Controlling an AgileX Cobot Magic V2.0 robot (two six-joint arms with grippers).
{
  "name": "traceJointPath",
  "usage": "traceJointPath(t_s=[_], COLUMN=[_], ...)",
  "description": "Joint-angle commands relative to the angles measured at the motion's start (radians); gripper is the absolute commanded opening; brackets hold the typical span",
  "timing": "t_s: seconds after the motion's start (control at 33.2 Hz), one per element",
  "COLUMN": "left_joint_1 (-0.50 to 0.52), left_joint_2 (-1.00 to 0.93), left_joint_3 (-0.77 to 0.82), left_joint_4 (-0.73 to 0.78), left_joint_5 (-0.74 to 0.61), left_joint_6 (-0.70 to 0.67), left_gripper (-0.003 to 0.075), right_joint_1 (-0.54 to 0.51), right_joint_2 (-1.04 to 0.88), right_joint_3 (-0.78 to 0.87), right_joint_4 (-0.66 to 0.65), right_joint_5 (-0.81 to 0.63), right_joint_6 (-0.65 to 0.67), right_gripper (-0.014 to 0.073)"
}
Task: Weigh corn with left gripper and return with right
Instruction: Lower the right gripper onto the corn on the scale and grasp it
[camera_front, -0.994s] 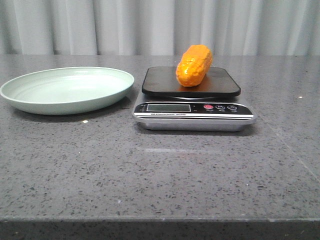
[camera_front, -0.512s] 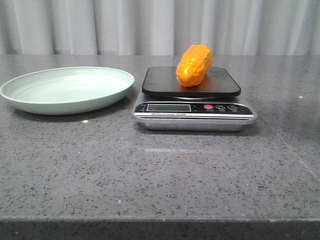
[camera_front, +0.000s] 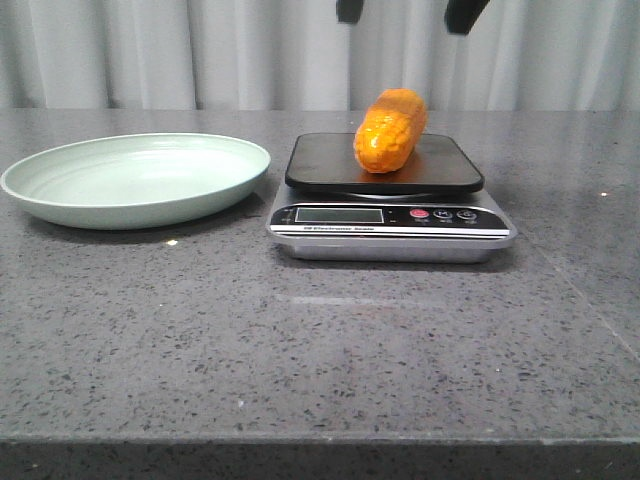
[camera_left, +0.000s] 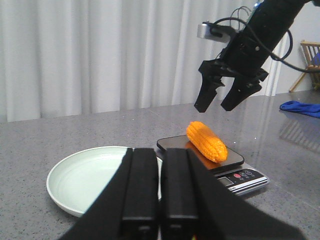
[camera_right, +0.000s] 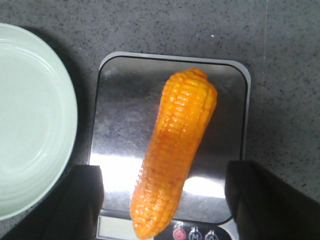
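Observation:
The corn (camera_front: 390, 130), a glossy orange-yellow cob, lies on the black platform of the kitchen scale (camera_front: 390, 218). It also shows in the left wrist view (camera_left: 206, 141) and the right wrist view (camera_right: 175, 150). My right gripper (camera_front: 405, 15) hangs open right above the corn with a finger on each side, apart from it. It shows in the left wrist view (camera_left: 216, 106) and in its own view (camera_right: 165, 200). My left gripper (camera_left: 160, 152) is shut and empty, well back from the scale, and out of the front view.
A pale green plate (camera_front: 135, 180) sits empty to the left of the scale, close to its edge. It also shows in both wrist views (camera_left: 85, 175) (camera_right: 30, 120). A white curtain hangs behind the grey stone table.
My right gripper's fingertips have come down into the top of the front view above the corn. The corn, scale and plate have not moved.

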Motion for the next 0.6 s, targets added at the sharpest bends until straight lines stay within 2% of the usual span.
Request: traceJointPath(t_s=[0.0, 0.57], left_joint_1=[-0.007, -0.007], left_joint_2=[-0.017, -0.017], left_joint_3=[-0.024, -0.024], left_joint_4=[-0.011, -0.011], left_joint_5=[-0.081, -0.081], left_joint_6=[0.001, 0.001], left_gripper=[0.0132, 0.0132], right_joint_1=[0.001, 0.001], right_joint_2=[0.006, 0.143], right_joint_3=[-0.052, -0.052], right_joint_4=[-0.031, -0.026], right_joint_5=[0.064, 0.098], right_joint_6=[0.066, 0.086], right_gripper=[0.0600, 0.0582])
